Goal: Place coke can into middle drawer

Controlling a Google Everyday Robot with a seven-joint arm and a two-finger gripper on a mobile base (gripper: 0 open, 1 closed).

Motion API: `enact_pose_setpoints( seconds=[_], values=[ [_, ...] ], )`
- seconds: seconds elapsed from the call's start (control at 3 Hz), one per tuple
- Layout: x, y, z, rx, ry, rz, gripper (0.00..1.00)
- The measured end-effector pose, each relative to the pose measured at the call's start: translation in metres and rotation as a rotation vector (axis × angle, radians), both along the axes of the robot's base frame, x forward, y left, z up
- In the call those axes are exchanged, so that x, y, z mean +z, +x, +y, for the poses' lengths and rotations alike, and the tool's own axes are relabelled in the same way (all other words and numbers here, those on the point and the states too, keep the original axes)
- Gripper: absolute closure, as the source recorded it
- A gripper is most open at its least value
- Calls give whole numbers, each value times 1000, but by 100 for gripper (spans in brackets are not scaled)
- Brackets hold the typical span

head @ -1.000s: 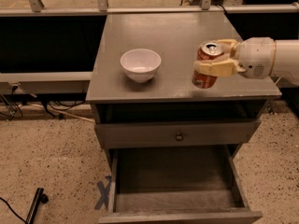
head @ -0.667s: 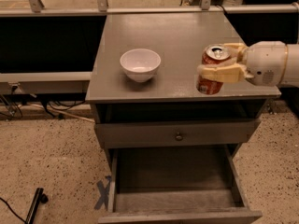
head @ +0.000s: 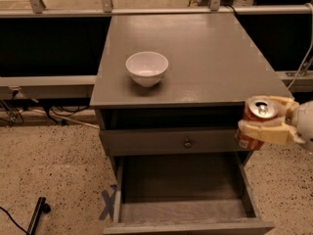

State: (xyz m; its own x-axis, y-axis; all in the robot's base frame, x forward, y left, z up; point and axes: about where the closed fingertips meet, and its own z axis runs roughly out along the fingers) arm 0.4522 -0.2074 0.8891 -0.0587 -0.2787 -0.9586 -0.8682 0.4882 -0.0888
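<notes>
**Coke can carried off the cabinet top, down past its front edge**

Since the earlier frames, the gripper (head: 252, 117) has swung rightward and dropped lower, taking the coke can (head: 260, 109) away from the cabinet top (head: 210, 53). It now hangs at the far right, off the cabinet's front right corner. Its pale fingers (head: 266, 132) are clamped around the red body of the can. The can stands nearly upright in the grasp, with its silver top and pull tab facing up.

Left of the gripper, at about the same height, runs the closed drawer front (head: 146, 143) with its small round knob (head: 187, 142). Below and to the left of the gripper, the middle drawer (head: 188, 226) stands pulled out, its plank bottom bare. Up and well to the left of the gripper, a white bowl (head: 146, 68) rests on the cabinet top.
</notes>
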Motion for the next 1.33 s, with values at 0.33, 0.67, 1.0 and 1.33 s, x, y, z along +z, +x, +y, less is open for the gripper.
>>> enact_pose_setpoints(
  seconds=[0.33,0.67,1.0,1.33],
  values=[
    [-6,-9,-12,-11,-21,-33,100],
    [-21,-8,-13,-20,-21,-8,100],
    [-86,-23,-33,-70,22,51,100],
    [-167,-52,-55,-115,108,86,100]
  ],
)
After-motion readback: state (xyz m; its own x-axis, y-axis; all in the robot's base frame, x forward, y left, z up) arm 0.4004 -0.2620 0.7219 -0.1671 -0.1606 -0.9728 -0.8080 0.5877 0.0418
